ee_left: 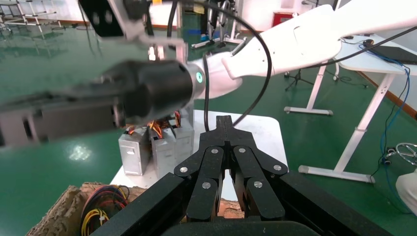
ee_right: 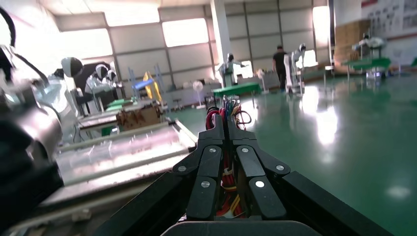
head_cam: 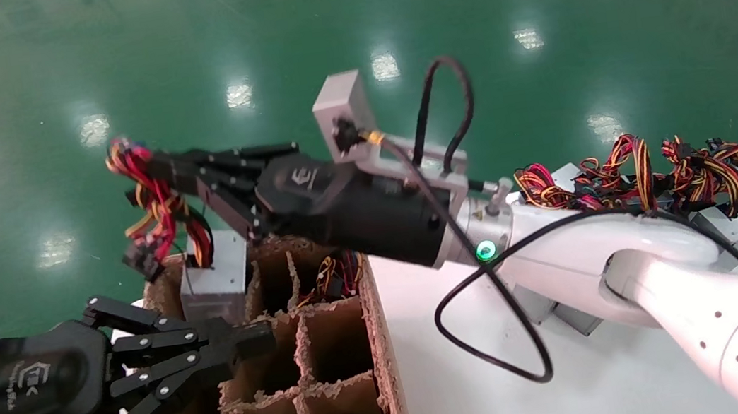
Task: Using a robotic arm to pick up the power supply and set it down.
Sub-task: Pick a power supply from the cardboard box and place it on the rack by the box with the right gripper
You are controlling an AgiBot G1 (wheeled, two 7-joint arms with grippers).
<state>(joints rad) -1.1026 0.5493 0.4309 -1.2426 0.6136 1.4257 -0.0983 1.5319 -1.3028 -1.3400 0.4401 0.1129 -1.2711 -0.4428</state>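
At the near left, the left gripper (head_cam: 244, 341) hangs idle over the near-left edge of the cardboard box (head_cam: 321, 356), its fingers (ee_left: 224, 129) pressed together on nothing; parked there, it leaves the far cells free for the working arm.

Beyond it, at the far-left corner of the box, the power supply (head_cam: 218, 277) stands tilted in a cell, its silver body partly above the cardboard dividers. Its wires (head_cam: 153, 192) rise from the top in a red, yellow and black bunch. The right gripper (head_cam: 154, 170), reaching leftward across the box from the robotic arm (head_cam: 632, 258), has its fingers (ee_right: 218, 137) closed narrowly on that bunch, not on the metal case. The likely reason is that the case sits down between the divider walls, where the fingers have little room, while the wires stand clear and are easy to catch. Whether the unit is lifting out or being lowered in cannot be told; by its tilt, it looks partly hung from the wires.

To the right, the white counter (head_cam: 491, 376) butts against the box. At its far right lie more power supplies (head_cam: 734, 216) with their wires piled on top, partly hidden behind the arm, seemingly already taken out of the cells.
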